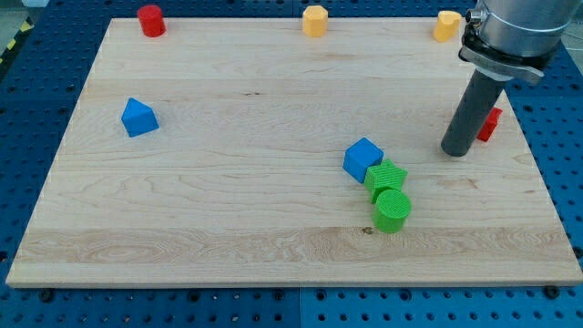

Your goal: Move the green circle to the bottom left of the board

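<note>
Green circle (393,210) sits left-below my upright rod's tip (455,152).

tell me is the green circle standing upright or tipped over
Upright: the green circle shows its flat round top face, with ribbed sides below, touching the green star.

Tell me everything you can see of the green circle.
The green circle is a short, upright cylinder with a ribbed side and flat top, matte like plastic. It stands on the wooden board, right of centre toward the view's bottom. Its upper edge touches the green star. My tip is apart from it, up and to the view's right.
</note>
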{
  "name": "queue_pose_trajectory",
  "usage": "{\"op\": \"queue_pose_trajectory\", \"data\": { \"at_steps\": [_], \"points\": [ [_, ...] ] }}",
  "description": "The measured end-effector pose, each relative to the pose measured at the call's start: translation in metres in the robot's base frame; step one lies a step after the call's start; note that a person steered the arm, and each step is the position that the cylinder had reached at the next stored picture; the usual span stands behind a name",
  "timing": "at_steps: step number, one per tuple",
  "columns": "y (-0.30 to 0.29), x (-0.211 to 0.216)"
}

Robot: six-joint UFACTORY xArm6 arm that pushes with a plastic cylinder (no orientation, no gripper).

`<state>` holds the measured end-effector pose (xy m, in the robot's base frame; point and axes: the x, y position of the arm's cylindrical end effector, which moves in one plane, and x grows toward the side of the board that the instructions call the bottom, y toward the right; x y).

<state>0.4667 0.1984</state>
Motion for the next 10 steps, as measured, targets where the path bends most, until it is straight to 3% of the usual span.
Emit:
{"op": "queue_pose_trajectory", "data": {
  "at_steps": [2,7,8,10],
  "points": [
    [0.000,0.073],
    [-0.133,0.093],
    [-0.137,0.104],
    [-0.228,0.104]
  ]
}}
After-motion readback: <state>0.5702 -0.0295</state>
